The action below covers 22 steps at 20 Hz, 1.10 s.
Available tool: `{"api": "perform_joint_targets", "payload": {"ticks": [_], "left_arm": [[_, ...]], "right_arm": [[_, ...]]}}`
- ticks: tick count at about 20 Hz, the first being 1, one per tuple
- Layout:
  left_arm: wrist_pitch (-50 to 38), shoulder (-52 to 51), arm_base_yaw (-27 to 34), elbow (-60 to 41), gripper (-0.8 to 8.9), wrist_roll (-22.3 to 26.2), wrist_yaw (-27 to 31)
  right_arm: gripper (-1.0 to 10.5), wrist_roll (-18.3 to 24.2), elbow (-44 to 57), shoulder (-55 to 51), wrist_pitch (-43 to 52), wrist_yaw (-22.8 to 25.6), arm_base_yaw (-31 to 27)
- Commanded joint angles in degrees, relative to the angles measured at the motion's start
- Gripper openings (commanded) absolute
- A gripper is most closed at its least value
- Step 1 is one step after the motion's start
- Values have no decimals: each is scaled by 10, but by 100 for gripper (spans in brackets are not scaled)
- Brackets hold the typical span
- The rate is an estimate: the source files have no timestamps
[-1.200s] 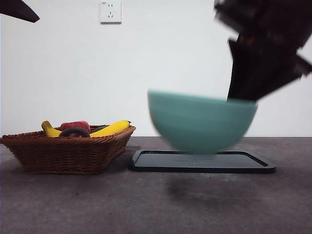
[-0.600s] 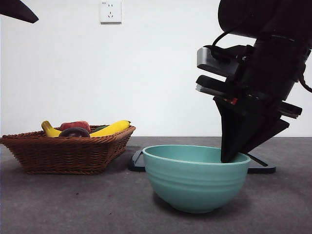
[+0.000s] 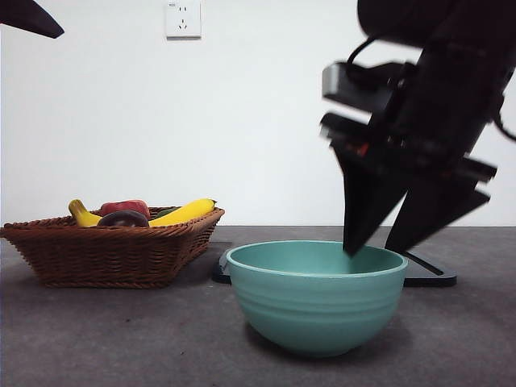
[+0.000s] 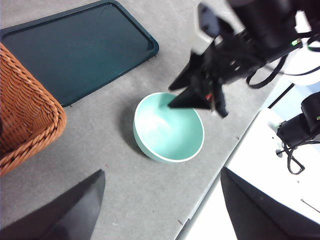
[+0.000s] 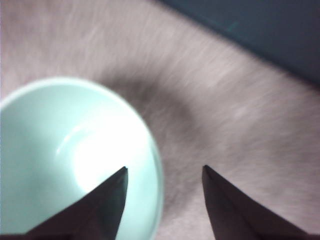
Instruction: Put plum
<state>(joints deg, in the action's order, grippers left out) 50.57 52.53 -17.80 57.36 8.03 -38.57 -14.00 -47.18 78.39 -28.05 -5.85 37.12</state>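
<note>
Front view: right hand (image 3: 373,250) now has its jaws spread, one tip inside the teal bowl (image 3: 316,300) at its far side, the other outside behind the rim. Half a second ago the jaws were closed on that rim; a second ago the bowl was in the air over the dark tray (image 3: 427,276). Bowl now sits on the grey counter (image 3: 121,339) in front of the tray and has shifted slightly to the picture's left since the last frame. Arm image is motion-blurred. Wicker basket (image 3: 109,251) unchanged: plum (image 3: 122,218) lies in it at the front, red fruit (image 3: 125,207) just behind, bananas (image 3: 184,213) to either side. Black tip at the top corner is the waiting left arm, same place as before. White wall behind with a socket (image 3: 182,18).

Left wrist view: left hand (image 4: 162,205) is high over the counter, jaws wide apart, nothing between them. Bowl (image 4: 168,128) is empty, upright, on bare counter near the edge, apart from the tray (image 4: 75,47) and the basket (image 4: 25,115). Right hand (image 4: 182,95) hangs over the bowl's rim, released. Plum not visible here. White furniture and cables past the counter's edge.

Right wrist view: blurred. Right hand (image 5: 164,175) straddles the bowl's rim (image 5: 159,175), one jaw over the inside, one over the counter (image 5: 240,120), neither pressing the rim. Tray corner (image 5: 270,30) beyond.
</note>
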Motion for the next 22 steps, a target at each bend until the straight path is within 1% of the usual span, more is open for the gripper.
{"api": "perform_joint_targets", "payload": {"ticks": [1, 3, 6, 7, 12, 16, 19, 22], "left_arm": [[-4, 4, -2, 12, 371, 5, -4], [-4, 4, -2, 12, 371, 5, -4], [-4, 4, -2, 12, 371, 5, -4], [-4, 4, -2, 12, 371, 5, -4], [-4, 4, -2, 12, 371, 5, -4], [-4, 4, -2, 12, 371, 3, -4], [-4, 4, -2, 12, 371, 3, -4], [-4, 4, -2, 12, 371, 2, -4]], "right_arm": [[245, -8, -6, -40, -2, 15, 5], [245, -5, -14, -85, -21, 18, 4], [245, -1, -35, -159, -61, 7, 4], [245, 2, -41, -180, -70, -4, 4], [244, 1, -44, -282, -121, -93, 4], [244, 1, -44, -317, -195, -139, 4], [244, 11, -44, -317, -225, -139, 5], [244, 12, -44, -317, -221, -138, 5]]}}
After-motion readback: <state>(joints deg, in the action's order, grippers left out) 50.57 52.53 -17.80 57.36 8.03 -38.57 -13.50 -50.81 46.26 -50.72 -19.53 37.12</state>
